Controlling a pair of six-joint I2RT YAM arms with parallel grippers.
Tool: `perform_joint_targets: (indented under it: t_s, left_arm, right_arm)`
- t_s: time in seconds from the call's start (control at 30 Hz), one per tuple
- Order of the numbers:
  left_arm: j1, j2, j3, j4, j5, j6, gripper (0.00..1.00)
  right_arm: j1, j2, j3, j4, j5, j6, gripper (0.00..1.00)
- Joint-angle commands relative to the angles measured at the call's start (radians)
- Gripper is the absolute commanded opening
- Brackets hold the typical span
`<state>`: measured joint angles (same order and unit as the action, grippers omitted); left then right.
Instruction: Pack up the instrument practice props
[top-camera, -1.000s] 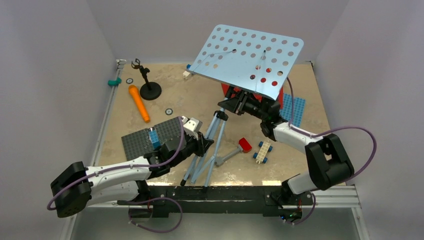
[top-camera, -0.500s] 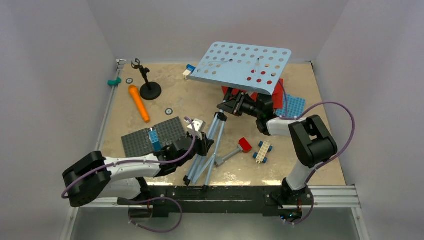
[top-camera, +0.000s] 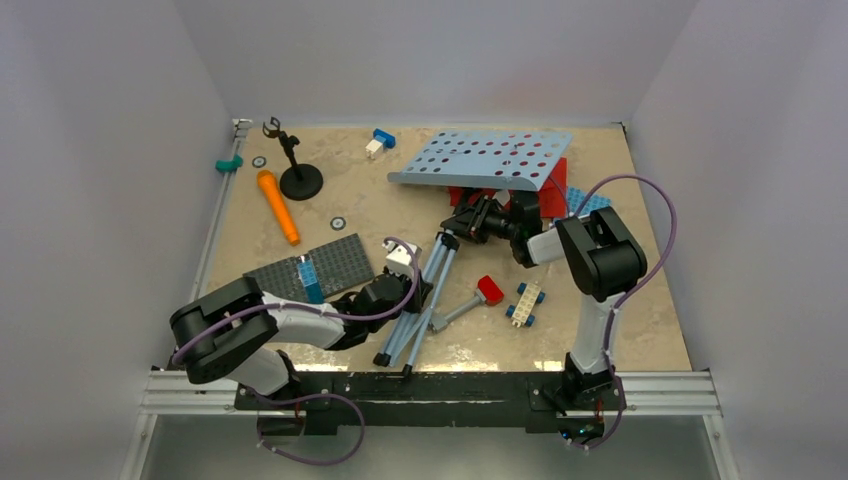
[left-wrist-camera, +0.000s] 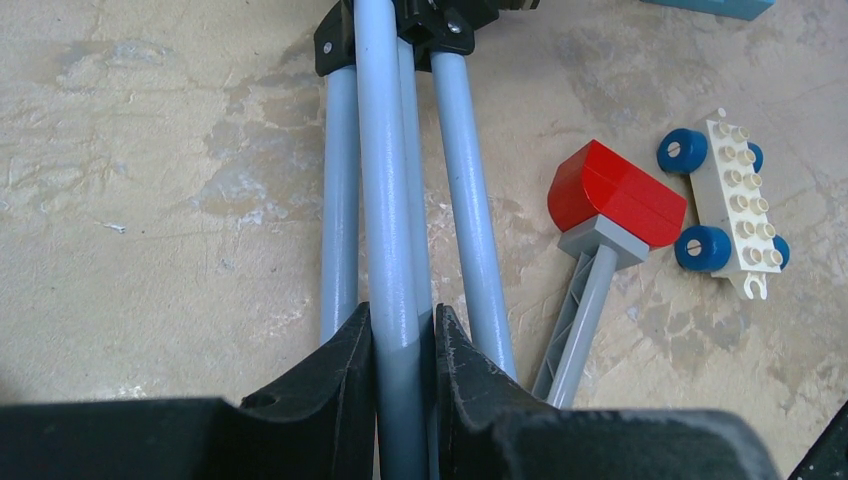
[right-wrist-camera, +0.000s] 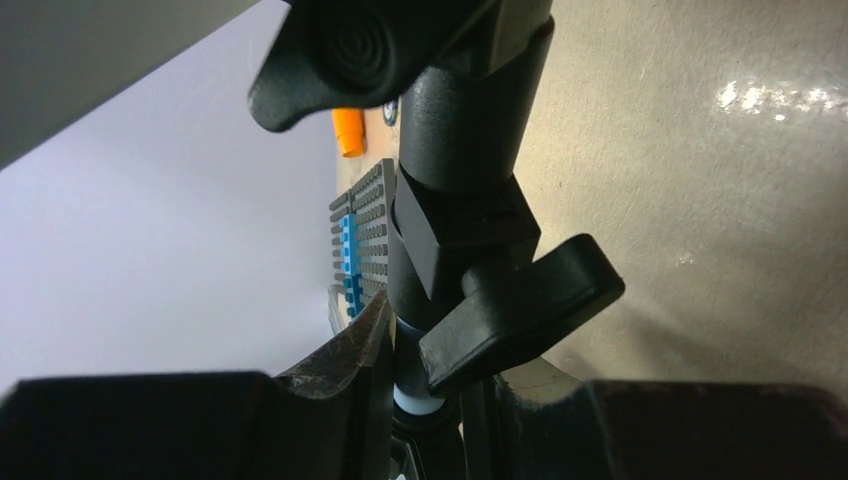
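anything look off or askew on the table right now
The music stand is not upright: its tripod legs are folded together and slant low over the table, gripped by the left gripper, while the right gripper clamps its black neck. Its blue tray hangs tilted over red pages.

a grey hammer with a red head lies on the bench, just beside a white car with blue wheels. a blue brick stands on a grey plate. a teal bit sits far left.
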<state>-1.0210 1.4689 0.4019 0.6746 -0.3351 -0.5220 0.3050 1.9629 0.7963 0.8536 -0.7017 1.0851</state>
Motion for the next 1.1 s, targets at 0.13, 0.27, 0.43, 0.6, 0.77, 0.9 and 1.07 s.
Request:
perform_joint_targets:
  t_s: [0.13,0.27,0.43,0.6,0.77,0.9,1.07]
  left_arm:
    - [-0.004,0.014,0.031,0.138,0.022,0.014,0.0]
    - [0.008,0.013,0.021,0.153,0.013,0.002,0.0]
    - [0.015,0.012,0.013,0.178,0.013,0.01,0.0]
    - [0.015,-0.001,0.003,0.189,-0.005,0.011,0.0]
    - [0.019,-0.028,-0.001,0.182,-0.036,0.022,0.0]
    - [0.032,-0.04,0.0,0.17,-0.046,0.015,0.0]
    - [0.045,-0.029,0.011,0.164,-0.05,0.009,0.0]
  right_arm:
    - [-0.017,-0.004,0.052,0.175,-0.017,0.018,0.19]
    - [-0.018,-0.055,0.002,0.13,-0.008,0.036,0.45]
    - [-0.026,-0.117,-0.07,0.106,0.003,0.059,0.54]
    - [-0.033,-0.143,-0.145,0.13,-0.003,0.089,0.56]
    - [-0.033,-0.219,-0.253,0.125,0.002,0.072,0.57]
    - [-0.033,-0.327,-0.354,0.11,0.005,0.043,0.58]
    - [-0.033,-0.446,-0.421,0.043,-0.001,0.007,0.58]
